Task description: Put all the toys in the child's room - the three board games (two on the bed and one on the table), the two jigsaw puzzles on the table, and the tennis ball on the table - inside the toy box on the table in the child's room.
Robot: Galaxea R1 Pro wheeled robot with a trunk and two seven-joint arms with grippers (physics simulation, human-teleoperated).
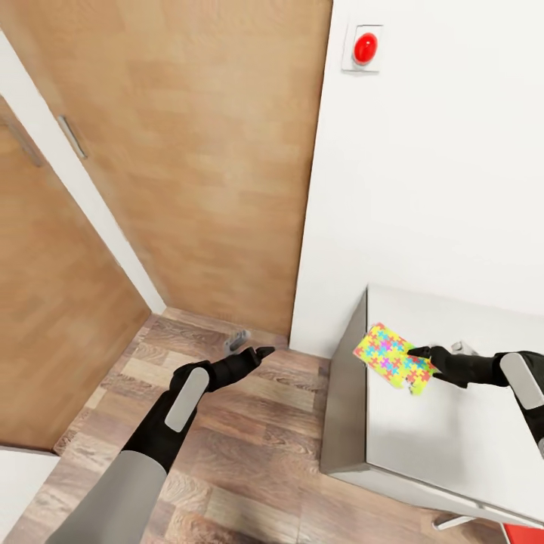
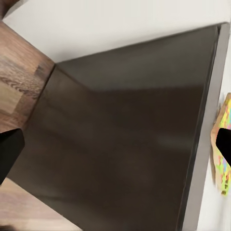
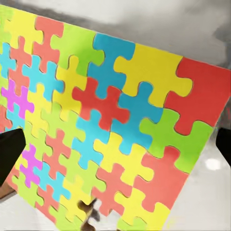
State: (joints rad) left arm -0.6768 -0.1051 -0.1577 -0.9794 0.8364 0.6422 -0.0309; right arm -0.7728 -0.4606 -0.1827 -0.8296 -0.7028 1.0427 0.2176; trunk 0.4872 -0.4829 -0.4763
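While the right jaws [image 1: 420, 353] clench the edge of a multicoloured jigsaw puzzle [image 1: 393, 357], it hangs tilted just above the pale grey worktop [image 1: 453, 423] near its corner. Over the wooden floor [image 1: 249, 453], the left jaws [image 1: 261, 352] look wide open around nothing.

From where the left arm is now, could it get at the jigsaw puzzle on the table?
Probably not directly. The left gripper hangs over the floor beside the table, whose dark side panel stands between it and the jigsaw puzzle. The right gripper is already at the puzzle's edge, so that arm looks better placed.
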